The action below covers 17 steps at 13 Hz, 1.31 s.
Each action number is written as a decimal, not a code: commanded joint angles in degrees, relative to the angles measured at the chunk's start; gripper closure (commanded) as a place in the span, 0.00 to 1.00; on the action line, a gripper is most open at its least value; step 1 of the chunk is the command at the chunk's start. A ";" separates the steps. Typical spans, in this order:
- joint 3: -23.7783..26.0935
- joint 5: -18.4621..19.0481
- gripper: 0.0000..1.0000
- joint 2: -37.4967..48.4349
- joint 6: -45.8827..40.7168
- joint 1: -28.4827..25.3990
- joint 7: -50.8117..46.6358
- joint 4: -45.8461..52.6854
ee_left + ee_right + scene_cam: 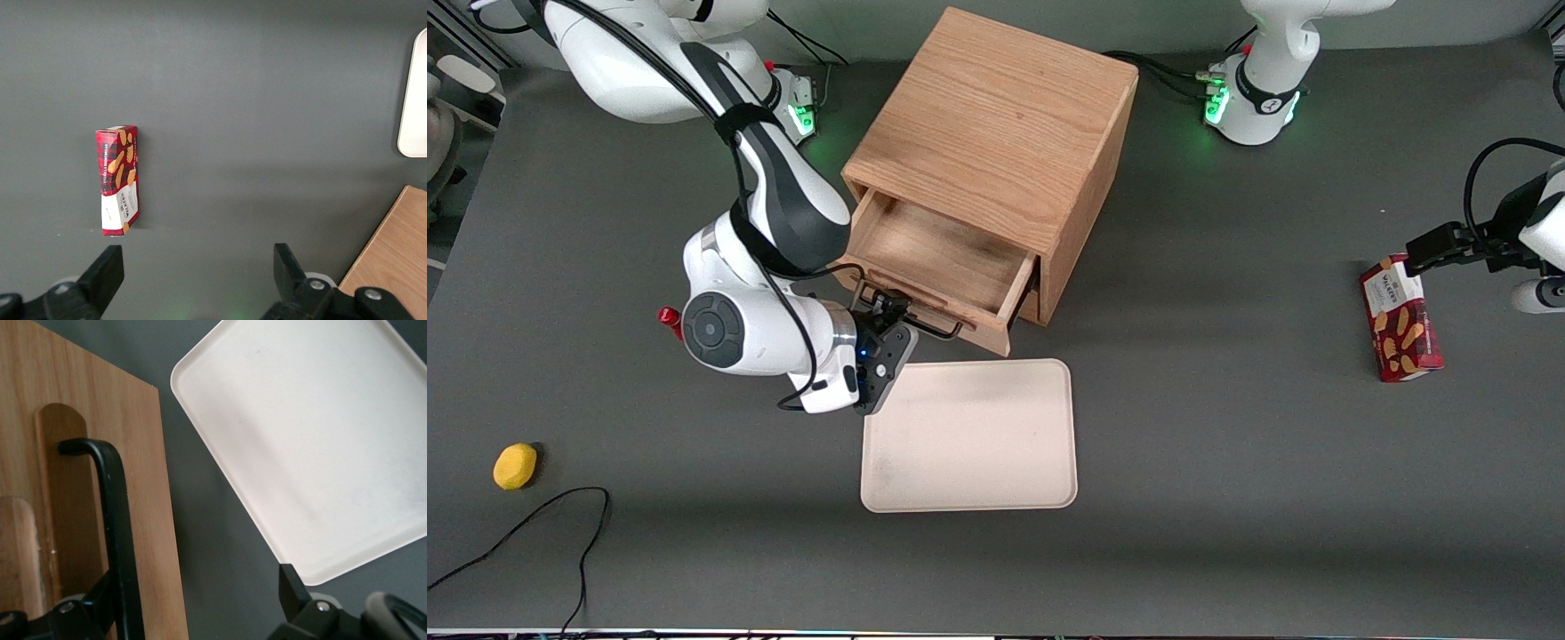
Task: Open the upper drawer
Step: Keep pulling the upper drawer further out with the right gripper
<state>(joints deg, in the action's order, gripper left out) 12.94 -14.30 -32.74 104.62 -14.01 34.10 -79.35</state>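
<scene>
Looking at the light oak upper drawer [938, 253]: out part-way from the boxy oak cabinet [996, 124], shallow tray floor showing, front panel hanging over the table just in front of the cabinet. Right arm's gripper [889, 316] moving at the thin black wire handle [110, 507], fingers [291, 587] spread wide, wire sitting just inside one of them and not pinched as far as can be told.

Tips for the pull, just my take:
- Hook with that one finger or close up on the wire first, so no slipping off.
- Pull straight out along the drawer's own line, square to the cabinet front; any sideways drift probably jams the tray in its runners.
- Go slow near full extension.
- Mind the cream rectangular plastic tray [969, 436] lying on the table just in front of the cabinet, very near the wrist.
</scene>
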 commanded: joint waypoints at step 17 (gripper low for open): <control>-0.11 0.85 0.00 -2.68 2.68 0.83 1.05 4.73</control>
<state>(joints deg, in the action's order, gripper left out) 12.87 -14.30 -34.09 105.95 -13.40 34.43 -76.46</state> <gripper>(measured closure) 0.000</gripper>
